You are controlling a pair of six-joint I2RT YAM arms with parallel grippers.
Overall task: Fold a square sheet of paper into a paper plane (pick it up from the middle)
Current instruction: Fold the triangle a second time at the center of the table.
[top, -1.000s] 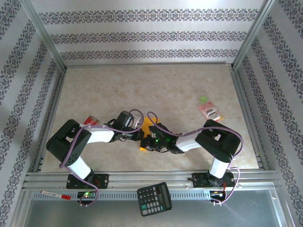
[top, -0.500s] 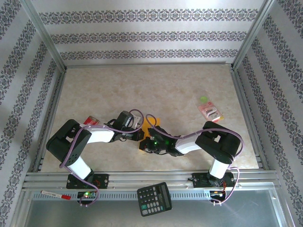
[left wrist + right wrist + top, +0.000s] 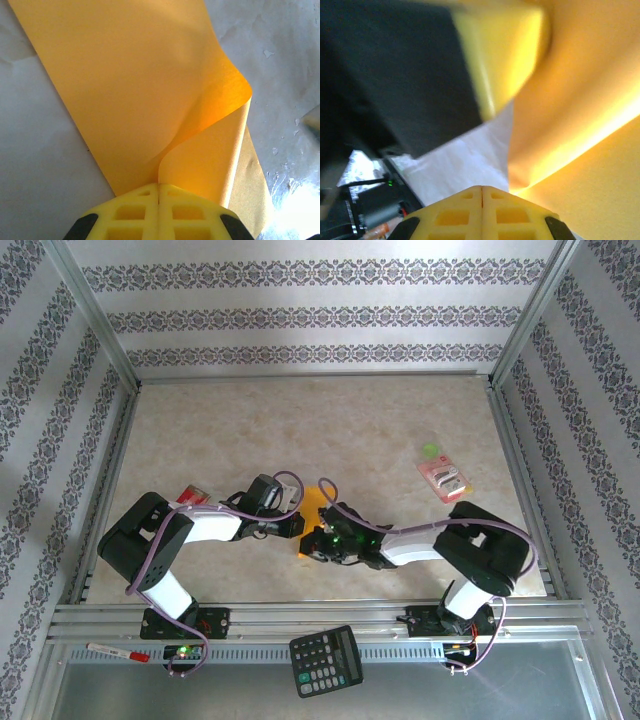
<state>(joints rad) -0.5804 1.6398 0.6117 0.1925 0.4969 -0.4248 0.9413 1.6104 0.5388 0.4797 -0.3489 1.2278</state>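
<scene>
The square sheet of paper (image 3: 130, 85) is orange-yellow and lies bent on the table (image 3: 300, 430), between the two arms near the front. In the top view parts of it (image 3: 318, 504) show beside the wrists. My left gripper (image 3: 159, 186) is shut on its edge, and the sheet curls up out of the closed fingertips into a standing fold. My right gripper (image 3: 481, 188) is shut, with no paper in the seam. The sheet's bent edge (image 3: 570, 100) lies just right of its tips. In the top view the left gripper (image 3: 297, 526) and right gripper (image 3: 316, 543) almost meet.
A pink packet (image 3: 445, 477) and a small green piece (image 3: 430, 450) lie at the right of the table. A black calculator (image 3: 326, 660) and a red-capped pen (image 3: 118, 651) rest on the front rail. A small red item (image 3: 190, 496) lies behind the left arm.
The right arm's elbow has swung out to the right and its forearm now lies lower. A little more orange paper shows behind the wrists. The left arm has held still.
</scene>
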